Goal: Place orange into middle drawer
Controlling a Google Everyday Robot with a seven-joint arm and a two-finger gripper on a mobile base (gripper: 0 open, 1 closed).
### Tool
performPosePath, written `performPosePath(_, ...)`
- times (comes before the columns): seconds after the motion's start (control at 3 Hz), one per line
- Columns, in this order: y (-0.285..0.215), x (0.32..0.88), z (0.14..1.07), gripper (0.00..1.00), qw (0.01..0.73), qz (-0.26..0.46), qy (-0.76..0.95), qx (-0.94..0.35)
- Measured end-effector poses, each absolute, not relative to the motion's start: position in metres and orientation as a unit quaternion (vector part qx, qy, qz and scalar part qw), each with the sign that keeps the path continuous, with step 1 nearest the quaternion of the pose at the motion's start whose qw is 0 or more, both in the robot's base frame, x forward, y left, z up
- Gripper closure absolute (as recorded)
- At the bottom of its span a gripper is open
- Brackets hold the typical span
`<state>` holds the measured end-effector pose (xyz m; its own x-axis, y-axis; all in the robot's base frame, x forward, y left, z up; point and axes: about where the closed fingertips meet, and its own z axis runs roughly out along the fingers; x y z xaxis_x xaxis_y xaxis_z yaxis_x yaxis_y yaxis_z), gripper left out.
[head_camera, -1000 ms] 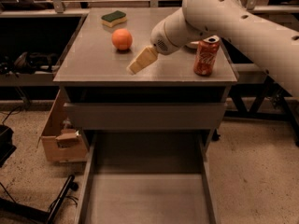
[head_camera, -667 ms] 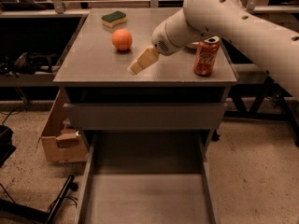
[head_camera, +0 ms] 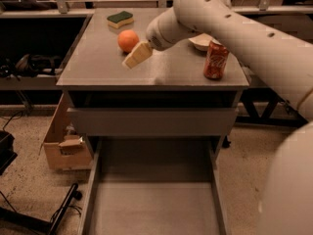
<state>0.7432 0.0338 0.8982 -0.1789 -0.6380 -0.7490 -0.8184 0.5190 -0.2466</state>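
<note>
1. Hand (head_camera: 137,56) hovers low over the table (head_camera: 98,67), just beside the orange (head_camera: 128,40), on its near-right side. Can't tell how far it's open. It has no hold on anything.
2. Orange sits on the table, back-left area, near the sponge (head_camera: 120,18). Not in the drawer yet.
3. Risk: the fruit is round and the hand sits off to one side at a slant. A nudge would likely roll it toward the sponge or off the left edge.
4. Risk: an off-centre pinch on smooth skin could squirt it out mid-lift.
5. Risk: soda can (head_camera: 215,59) and bowl (head_camera: 201,42) stand close under the arm. A wide swing toward the drawer could tip the can.
6. Middle drawer (head_camera: 151,209) is pulled out below the table front, nothing visible in it. Its walls are low, so a drop from height may bounce the orange out.
7. Cardboard box (head_camera: 61,148) on the floor at left: contents unclear.
</note>
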Motion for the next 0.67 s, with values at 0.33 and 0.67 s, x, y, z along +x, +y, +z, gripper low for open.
performPosePath(0.33,0.057,0.79,0.899,0.0,0.443,0.11,0.76,-0.463)
performPosePath(0.67,0.07,0.823,0.892,0.0,0.444,0.115,0.771,-0.441)
